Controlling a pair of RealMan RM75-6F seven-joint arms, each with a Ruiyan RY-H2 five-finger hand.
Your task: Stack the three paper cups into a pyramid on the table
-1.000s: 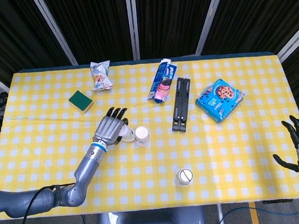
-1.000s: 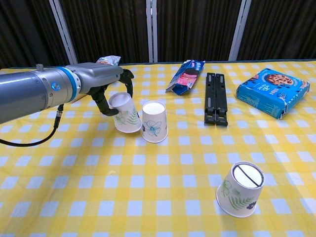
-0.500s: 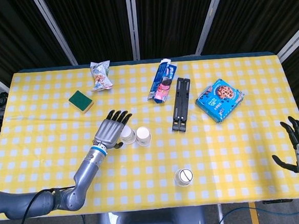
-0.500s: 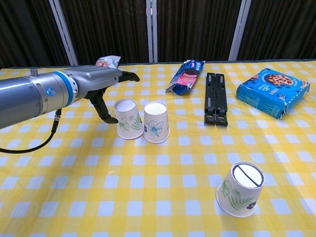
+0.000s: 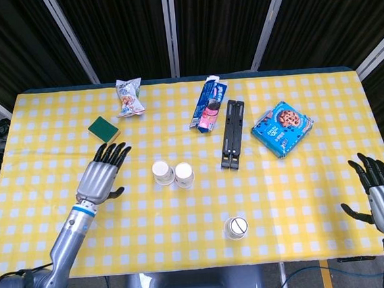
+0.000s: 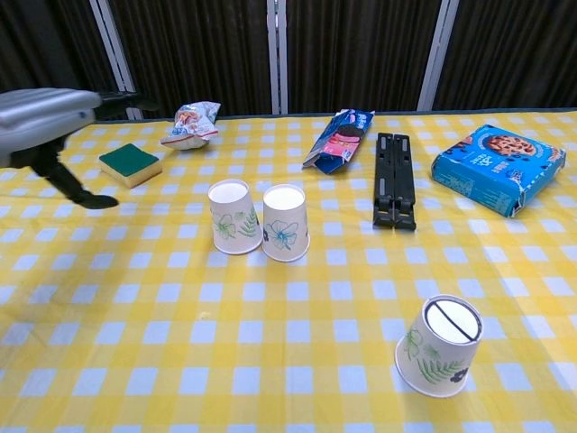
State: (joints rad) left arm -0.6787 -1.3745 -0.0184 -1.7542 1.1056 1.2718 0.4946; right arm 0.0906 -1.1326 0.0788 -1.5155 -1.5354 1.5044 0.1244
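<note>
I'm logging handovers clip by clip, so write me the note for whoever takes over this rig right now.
Left hand: open, holds nothing, off to the left of the cups.
Right hand: open, holds nothing, at the table's right edge.
Cups: left cup and middle cup stand upside down side by side mid-table, touching or nearly so. Third cup is nearer the front edge, apart from them, also base up.
Done: the two-cup base row is set.
Left: pick up the third cup and set it base up on top, bridging the pair.
</note>
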